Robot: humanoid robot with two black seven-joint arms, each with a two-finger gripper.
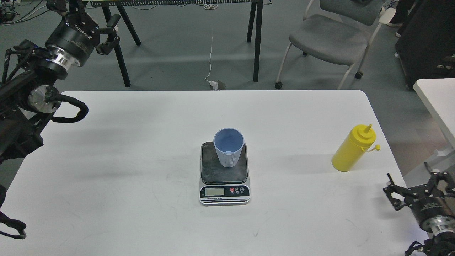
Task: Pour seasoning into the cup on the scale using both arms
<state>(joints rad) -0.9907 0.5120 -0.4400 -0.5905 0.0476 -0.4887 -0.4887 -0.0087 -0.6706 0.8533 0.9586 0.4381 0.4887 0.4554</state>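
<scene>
The light blue cup (229, 147) stands upright and empty on the dark platform of the scale (224, 192) in the middle of the white table (142, 149). The yellow seasoning bottle (352, 151) stands upright near the table's right edge, nozzle up, its small cap hanging at its side. My left gripper (94, 16) is raised at the far left, above and beyond the table's back edge, open and empty. My right gripper (410, 174) is low at the table's front right corner, below the bottle, open and empty.
A grey chair (330, 39) and black table legs (256, 42) stand on the floor behind the table. A white cable with a plug (213, 84) lies on the floor. A second white table (439, 103) is at the right.
</scene>
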